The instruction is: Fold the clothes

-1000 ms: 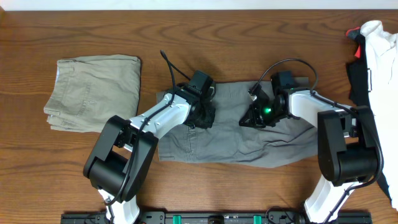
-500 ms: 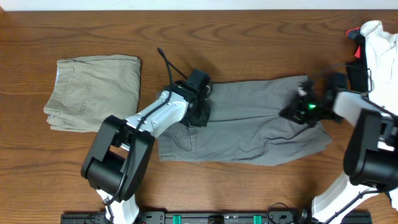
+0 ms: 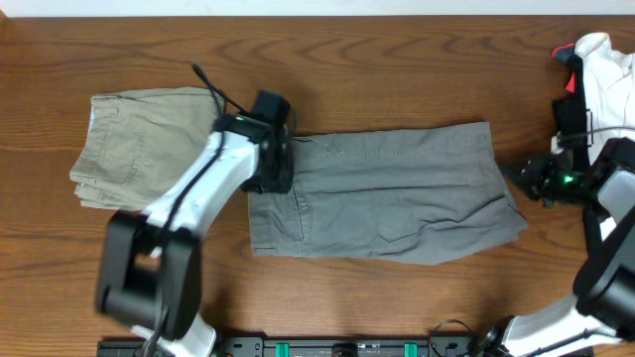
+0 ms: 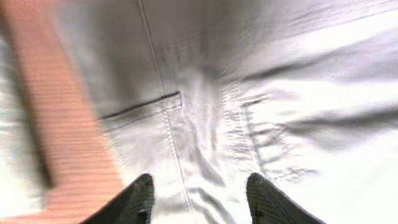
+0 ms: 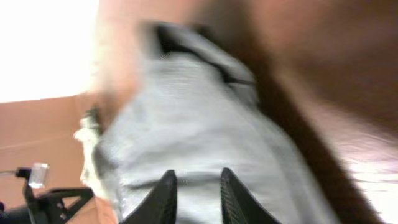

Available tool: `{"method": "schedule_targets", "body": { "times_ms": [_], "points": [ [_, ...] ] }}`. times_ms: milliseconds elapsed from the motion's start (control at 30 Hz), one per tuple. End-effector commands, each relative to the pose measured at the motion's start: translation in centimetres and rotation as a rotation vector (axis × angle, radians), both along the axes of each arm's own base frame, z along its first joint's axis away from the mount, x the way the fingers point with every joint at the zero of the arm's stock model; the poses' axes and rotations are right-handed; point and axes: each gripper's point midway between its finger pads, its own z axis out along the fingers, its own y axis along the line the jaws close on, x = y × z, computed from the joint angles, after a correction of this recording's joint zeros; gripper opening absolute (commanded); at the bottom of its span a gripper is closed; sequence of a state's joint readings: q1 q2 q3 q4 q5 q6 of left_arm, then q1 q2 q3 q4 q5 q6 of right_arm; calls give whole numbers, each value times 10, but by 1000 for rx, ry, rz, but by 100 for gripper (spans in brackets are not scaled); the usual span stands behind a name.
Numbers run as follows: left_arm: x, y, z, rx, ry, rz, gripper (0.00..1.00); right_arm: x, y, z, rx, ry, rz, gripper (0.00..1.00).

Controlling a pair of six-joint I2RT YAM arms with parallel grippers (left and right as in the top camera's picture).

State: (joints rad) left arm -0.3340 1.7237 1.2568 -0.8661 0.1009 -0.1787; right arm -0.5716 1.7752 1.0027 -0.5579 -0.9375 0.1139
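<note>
The counter (image 3: pixel 397 50) fills the overhead view, dark wood, with its near edge hidden behind the arm bases at 6 o'clock. The grey shorts (image 3: pixel 397 198) lie flat at its centre in one long rectangle. The waistband end points to 9 o'clock and the leg ends to 3 o'clock. My left arm covers the waistband corner at 10 o'clock.

The beige shorts (image 3: pixel 149 149) sit folded at 9 o'clock of the grey pair, just beside it, and the same arm crosses their right edge. At 2 o'clock a white-and-black garment (image 3: pixel 605 69) with a red bit (image 3: pixel 571 81) is cut off by the frame edge, so I cannot make out its shape.

The left tool (image 3: pixel 276 174) is over the waistband end of the grey shorts. In its wrist view the left tool (image 4: pixel 199 202) has its dark fingers (image 4: pixel 140 199) well apart. A pocket seam (image 4: pixel 140 106) and rumpled cloth lie in the gap, nothing is pinched, and a blurred orange band on the left is the counter.

The right tool (image 3: pixel 531 178) sits at 3 o'clock, just off the leg ends. Its wrist view is badly smeared. The right tool (image 5: pixel 198 193) shows a narrow gap between its fingers (image 5: pixel 165 193), with grey cloth beyond the tips, and I cannot tell whether they touch it.
</note>
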Motion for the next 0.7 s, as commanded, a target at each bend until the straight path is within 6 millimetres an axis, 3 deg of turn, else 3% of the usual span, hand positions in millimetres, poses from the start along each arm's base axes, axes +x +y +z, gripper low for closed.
{"method": "schedule_targets", "body": {
  "times_ms": [0, 100, 300, 500, 667],
  "points": [
    [8, 14, 43, -16, -106, 57, 59, 3, 21, 53, 36, -174, 73, 31],
    [-1, 19, 41, -75, -55, 92, 63, 1, 35, 77, -1, -234, 114, 41],
    [-17, 26, 1, -199, 108, 169, 65, -6, 70, 108, -66, -308, 205, 55],
    [-23, 39, -34, -228, 218, 209, 70, -22, 98, 100, -147, -246, 293, 55],
    [-29, 23, -51, -326, 293, 131, 72, -36, 108, 77, -241, -142, 350, 55]
  ]
}}
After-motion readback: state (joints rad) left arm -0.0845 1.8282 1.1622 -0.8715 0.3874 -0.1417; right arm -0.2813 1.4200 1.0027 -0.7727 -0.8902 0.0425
